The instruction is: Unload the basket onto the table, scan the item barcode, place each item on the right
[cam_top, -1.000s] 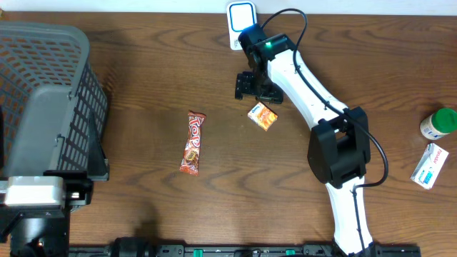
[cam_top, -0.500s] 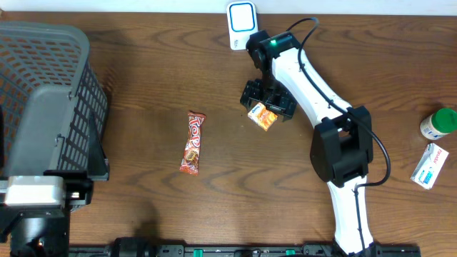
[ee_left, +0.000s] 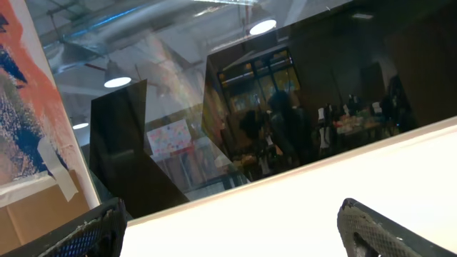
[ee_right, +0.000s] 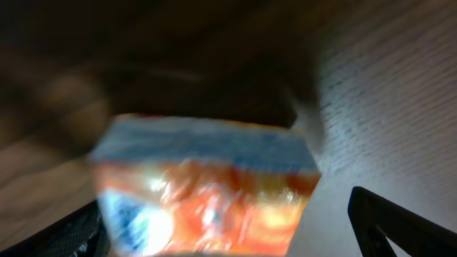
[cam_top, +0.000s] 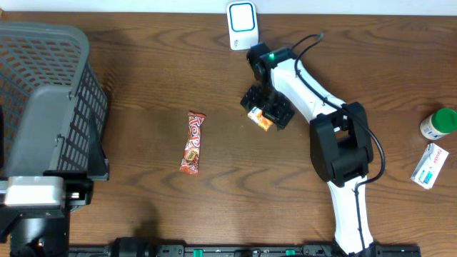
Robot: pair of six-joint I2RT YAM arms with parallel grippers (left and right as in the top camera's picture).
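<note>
The left gripper [ee_left: 230, 221] is idling, its fingers [ee_left: 78, 230] spread apart and holding nothing. A basket [cam_top: 43, 107] and a candy bar [cam_top: 193, 143] are lying well left of the right gripper [cam_top: 267, 107]. Its fingers [ee_right: 400, 225] are standing wide apart, straddling the small orange packet [cam_top: 261, 119] without clamping it. The packet is looking light, glossy and crushable, so a gentle grip across its sides seems best. The scanner [cam_top: 242, 16] is waiting just beyond the fingers, with nothing in between. A bottle [cam_top: 438, 123] and a box [cam_top: 428, 165] are sitting far right.
</note>
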